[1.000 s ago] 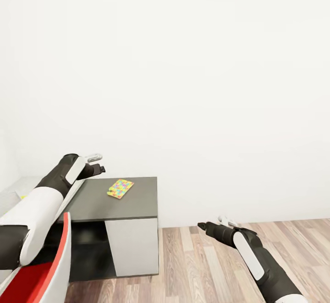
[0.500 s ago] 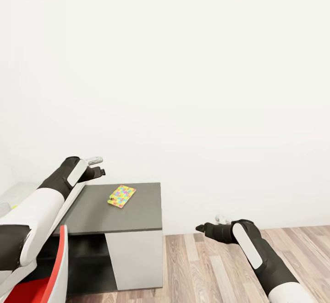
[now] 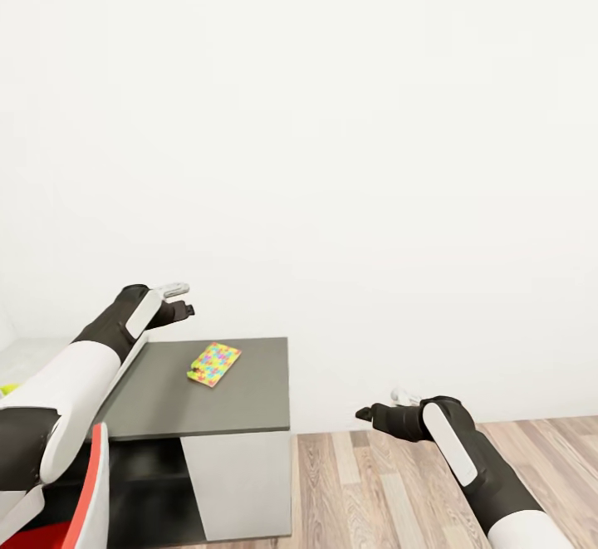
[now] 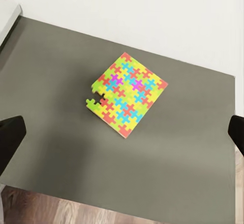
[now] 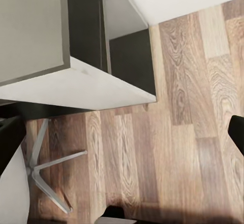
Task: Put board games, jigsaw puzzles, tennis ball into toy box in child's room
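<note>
Thin flat square jigsaw puzzle [image 3: 213, 364] of interlocking yellow, pink, blue and green pieces [image 4: 127, 94], lying flat on the low dark grey desk [image 3: 224, 395], toward the desk's back edge by the white wall [image 3: 349, 159], turned cornerwise, one tab piece sticking out at a side

Left gripper [image 3: 184, 311] above the desk's back left part, near the puzzle but apart from it; black fingertips [image 4: 11, 137] wide apart at both edges of the left wrist view, nothing between them

Right gripper [image 3: 364, 412] off the desk's right end, over the wood plank floor [image 5: 188, 148]; fingertips spread, empty

Probably very light, thin and somewhat bendy; pieces likely to come apart if twisted. Flush with the desk, so hard to get under: best pinched across one free edge or a corner, perhaps after sliding it to the desk's rim. Smooth top likely slippery under the pads, so a firm, level squeeze
</note>
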Motion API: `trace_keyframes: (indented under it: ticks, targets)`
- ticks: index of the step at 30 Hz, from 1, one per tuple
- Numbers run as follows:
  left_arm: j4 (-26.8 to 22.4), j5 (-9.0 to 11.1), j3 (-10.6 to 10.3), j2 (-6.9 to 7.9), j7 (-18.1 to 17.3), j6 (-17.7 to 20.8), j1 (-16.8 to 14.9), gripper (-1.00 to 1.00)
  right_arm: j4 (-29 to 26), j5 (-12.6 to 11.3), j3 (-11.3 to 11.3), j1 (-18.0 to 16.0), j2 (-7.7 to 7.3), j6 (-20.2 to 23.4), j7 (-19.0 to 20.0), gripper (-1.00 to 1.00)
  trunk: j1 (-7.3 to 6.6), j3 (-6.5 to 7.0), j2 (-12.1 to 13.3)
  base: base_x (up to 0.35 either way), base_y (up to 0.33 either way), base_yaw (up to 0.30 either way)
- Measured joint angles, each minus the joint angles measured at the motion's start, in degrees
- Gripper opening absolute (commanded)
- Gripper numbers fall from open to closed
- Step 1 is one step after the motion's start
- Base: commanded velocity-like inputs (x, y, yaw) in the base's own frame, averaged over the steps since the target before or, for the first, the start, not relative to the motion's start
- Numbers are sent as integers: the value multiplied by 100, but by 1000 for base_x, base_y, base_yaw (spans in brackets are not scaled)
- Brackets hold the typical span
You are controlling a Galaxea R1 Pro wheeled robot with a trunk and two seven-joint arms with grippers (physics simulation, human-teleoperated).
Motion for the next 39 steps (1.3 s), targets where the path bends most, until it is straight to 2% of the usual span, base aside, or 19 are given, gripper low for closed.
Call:
trace_keyframes:
  ticks: [5,10,22,30,39]
  targets:
    - [0,1,0,-21,3,-6,0,100,-4,5,3,1,21,-2,-5,100,-1,0,-1,213,-3,0]
    - [0,4,-6,-125,5,1,10,100,-7,12,9,3,40,-1,-20,100,1,0,1,162,-1,0]
    - [0,5,-9,-151,6,3,25,100,10,-3,19,4,-27,12,-7,100,-1,0,0,137,57,0]
    - [16,12,-9,-152,7,5,44,100,7,-2,192,4,-40,11,-4,100,0,0,-1,110,41,0]
    - [673,20,18,-148,-16,-3,61,100,-6,8,260,4,-46,5,-8,100,0,0,0,208,116,0]
